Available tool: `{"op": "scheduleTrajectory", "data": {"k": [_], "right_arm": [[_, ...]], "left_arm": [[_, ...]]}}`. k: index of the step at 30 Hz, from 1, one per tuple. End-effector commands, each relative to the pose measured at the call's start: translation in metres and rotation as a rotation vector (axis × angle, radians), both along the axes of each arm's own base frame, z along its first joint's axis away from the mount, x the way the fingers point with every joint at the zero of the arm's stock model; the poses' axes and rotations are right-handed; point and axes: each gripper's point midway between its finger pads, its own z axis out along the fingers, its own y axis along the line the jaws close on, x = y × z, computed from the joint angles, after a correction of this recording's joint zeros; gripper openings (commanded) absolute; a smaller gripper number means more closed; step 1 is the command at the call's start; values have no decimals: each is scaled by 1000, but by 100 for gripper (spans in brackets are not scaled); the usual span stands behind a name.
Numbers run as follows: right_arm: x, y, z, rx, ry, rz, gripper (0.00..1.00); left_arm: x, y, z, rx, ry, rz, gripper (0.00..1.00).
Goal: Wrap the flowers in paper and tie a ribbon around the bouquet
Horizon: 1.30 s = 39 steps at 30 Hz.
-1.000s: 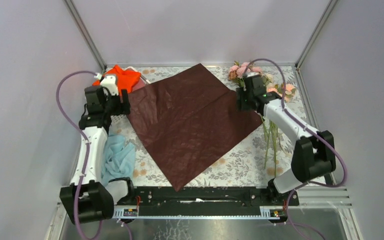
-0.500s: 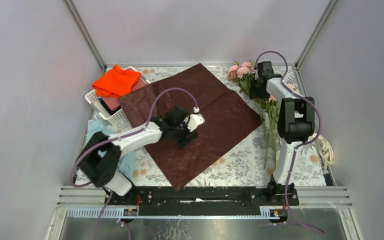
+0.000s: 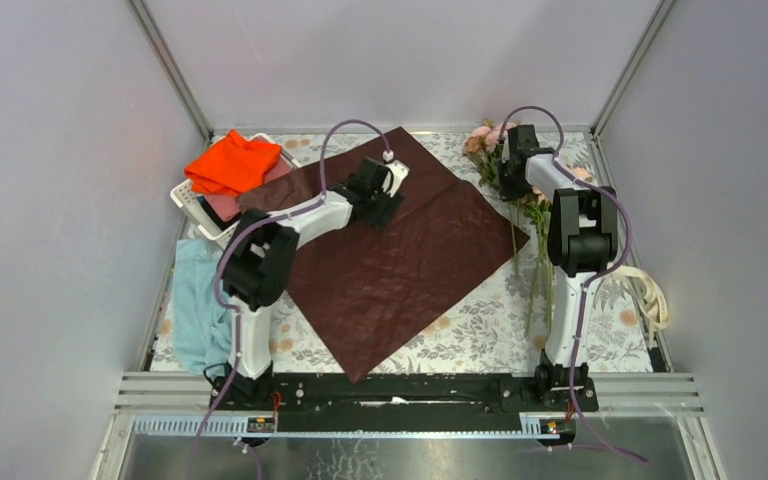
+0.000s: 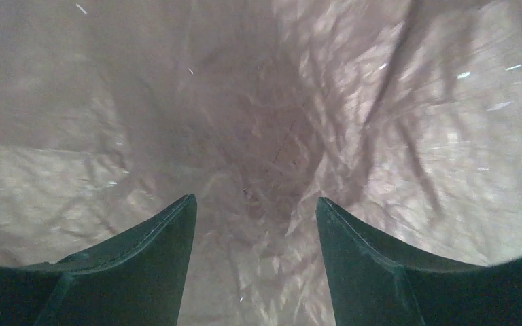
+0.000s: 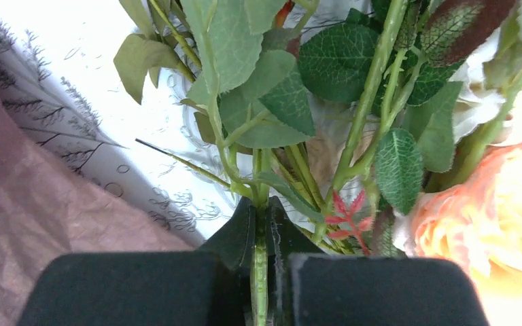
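Right gripper (image 5: 262,224): clamped on one thin green stem low in the flowers (image 3: 538,215), at the table's far right, just beside the paper (image 3: 400,260).
Left gripper (image 4: 255,204): jaws spread and empty, hovering over the paper's far half.
Risk: the pinch seems to catch a single stem, so a lift may pull out one rose, or bend it, and leave the bunch behind.
Second risk: trailing stems could drag and rumple the paper's edge.
Flowers' look: pale pink and peach blooms, serrated leaves, long thin stems.
Paper's look: dark red, crinkly, spread flat.
Ribbon (image 3: 650,298): cream, untouched, at the right edge.
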Motion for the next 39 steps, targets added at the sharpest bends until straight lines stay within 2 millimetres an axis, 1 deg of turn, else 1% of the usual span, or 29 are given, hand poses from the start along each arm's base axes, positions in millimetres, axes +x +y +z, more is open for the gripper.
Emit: {"op": "scheduleTrajectory", "data": {"k": [1,2,5,6,9,11,14,16,18,19,20,21,22,23,24,25,26,27,28,30,31,33,34,35,36,37,39], "right_arm": [[13,-24,49,-94,-91,-69,0],[13,-35,64,-131,-120,-100,0],[11,-53,115,-204,-217,-154,0],[8,-57,132,-220,-248,-164,0],[0,-64,173,-245,-322,-194,0],[-8,-65,195,-243,-358,-203,0],[-19,-66,221,-234,-410,-217,0],[-26,-67,235,-233,-444,-229,0],[-32,-66,245,-216,-461,-234,1],[-34,-61,248,-185,-465,-226,1],[-35,-52,252,-137,-473,-208,0],[-35,-38,256,-62,-484,-178,0],[-36,-21,260,32,-496,-151,0],[-37,3,265,147,-512,-113,0],[-41,32,274,259,-532,-63,0],[-43,57,275,319,-543,-35,0],[-48,88,271,371,-540,11,0],[-52,119,269,427,-534,55,0],[-56,152,266,506,-518,88,0],[-62,209,257,671,-478,115,0],[-63,233,251,740,-466,106,0],[-63,276,242,845,-474,97,0],[-64,295,233,861,-459,97,0],[-66,314,225,868,-440,106,0],[-67,331,213,872,-413,111,8],[-71,348,199,881,-373,119,26],[-76,367,174,870,-264,156,68]], "left_arm": [[-8,-5,-46,75,89,39,71],[-13,-15,-53,70,112,13,71],[-27,-50,-64,71,139,-70,71],[-29,-62,-67,63,144,-95,71],[-34,-92,-74,10,177,-142,71],[-38,-108,-83,-8,208,-167,70],[-49,-129,-97,2,226,-219,68],[-60,-148,-99,-13,237,-272,68],[-73,-166,-95,-33,254,-330,68],[-75,-173,-86,-46,255,-354,68],[-75,-179,-71,-66,250,-369,68],[-72,-181,-53,-94,247,-376,68],[-67,-180,-27,-138,236,-383,69],[-61,-173,-1,-188,229,-385,70],[-55,-160,23,-246,224,-374,72],[-47,-144,50,-297,205,-359,73],[-38,-123,73,-345,190,-328,76],[-28,-97,95,-371,158,-282,78],[-20,-69,113,-392,131,-234,81],[-7,-10,136,-415,94,-119,87],[-1,22,143,-421,79,-53,88],[3,84,151,-428,55,76,89],[3,114,151,-430,47,140,89],[0,140,151,-435,38,192,90],[-3,166,150,-435,29,238,90],[-8,190,147,-432,23,283,92],[-18,230,137,-423,28,369,94]]}}
